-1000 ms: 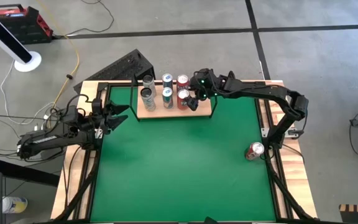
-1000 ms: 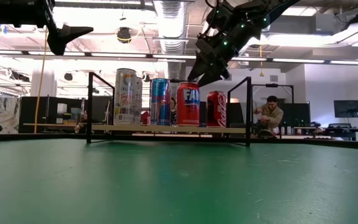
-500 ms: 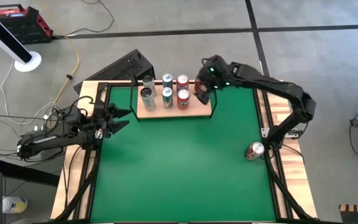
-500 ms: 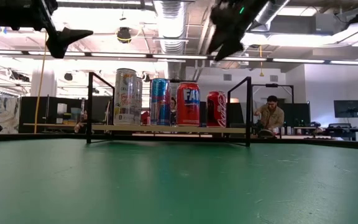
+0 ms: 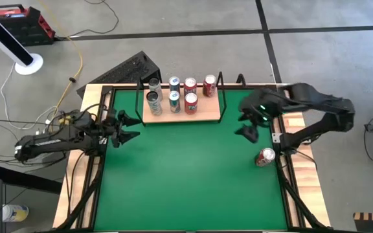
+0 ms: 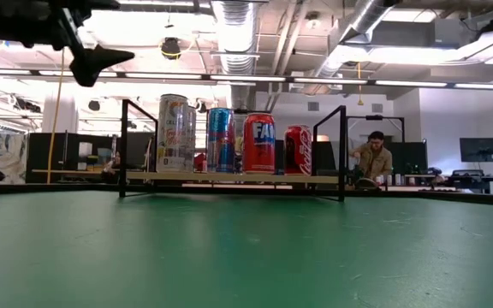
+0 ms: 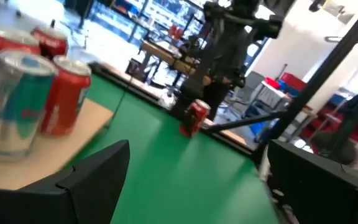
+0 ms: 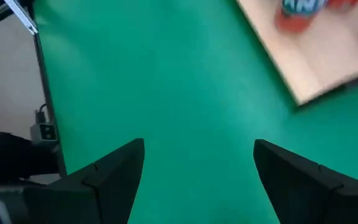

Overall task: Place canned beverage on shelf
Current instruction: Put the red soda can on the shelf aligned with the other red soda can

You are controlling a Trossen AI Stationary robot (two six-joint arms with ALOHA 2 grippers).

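Green tabletop (image 5: 186, 175), shelf (image 5: 212, 115) at far edge holding seven cans. Right claw (image 5: 246, 125) wide open, empty; stray can (image 5: 266, 156) standing upright just beyond, nearer than left claw (image 5: 123, 127), also open, empty.

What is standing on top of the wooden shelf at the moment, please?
Seven upright cans stand on the shelf: four in the back row, ending with a red can, and three in front. The front right corner is bare. The low view hides most back-row cans behind the front ones.
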